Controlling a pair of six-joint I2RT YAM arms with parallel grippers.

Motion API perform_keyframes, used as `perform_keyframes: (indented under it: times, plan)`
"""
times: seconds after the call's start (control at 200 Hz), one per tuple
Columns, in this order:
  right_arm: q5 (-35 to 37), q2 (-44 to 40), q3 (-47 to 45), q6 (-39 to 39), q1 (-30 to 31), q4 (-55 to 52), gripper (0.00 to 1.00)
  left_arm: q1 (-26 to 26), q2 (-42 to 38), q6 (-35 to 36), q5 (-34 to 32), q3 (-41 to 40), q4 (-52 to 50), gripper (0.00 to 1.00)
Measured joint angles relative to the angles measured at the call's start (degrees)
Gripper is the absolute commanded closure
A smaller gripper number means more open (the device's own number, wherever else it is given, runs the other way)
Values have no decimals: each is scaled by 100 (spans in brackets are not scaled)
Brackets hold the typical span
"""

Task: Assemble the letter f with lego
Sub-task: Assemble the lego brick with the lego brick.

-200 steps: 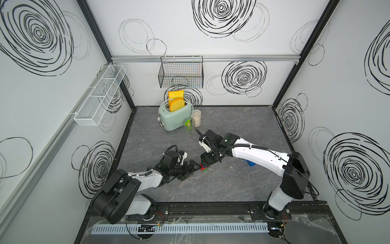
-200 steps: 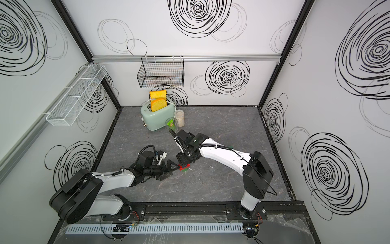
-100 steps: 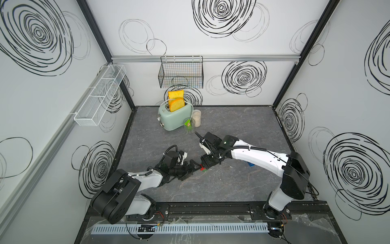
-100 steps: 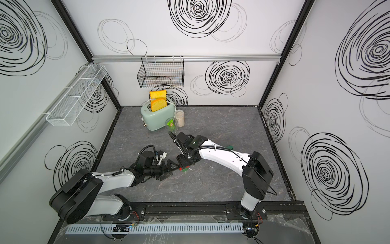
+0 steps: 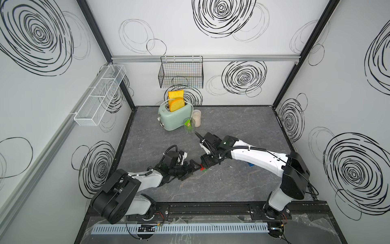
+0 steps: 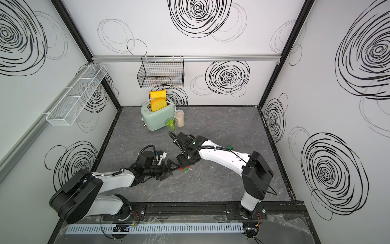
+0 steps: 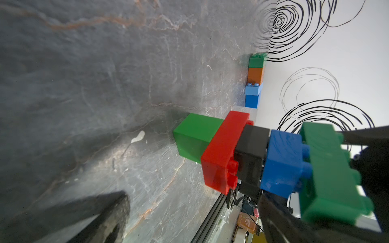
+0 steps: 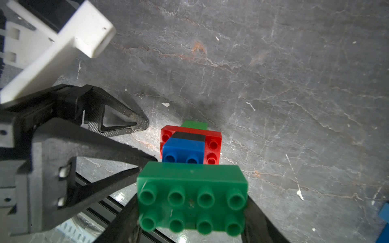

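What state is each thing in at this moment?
stack: upright on the table
green oblong brick: held atop the stack; seating unclear
right hand: shut on the green oblong brick
left hand: open, beside the stack
second stack: lying on its side
toaster: two slices raised

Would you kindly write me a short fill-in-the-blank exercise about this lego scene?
1. The right claw is shut on the topmost brick, which is ____.
2. Between the red brick and the blue brick sits one that is ____.
3. The left claw stands wide ____.
4. The toaster holds ____ bread slices.
Missing words: green, black, open, two.
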Motion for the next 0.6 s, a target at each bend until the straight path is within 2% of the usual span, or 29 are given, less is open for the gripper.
perform_keyframes:
  times: [0.6]
  plan:
    - [70,160,105,55,26,81,51,136,42,50,109,0,-7,3]
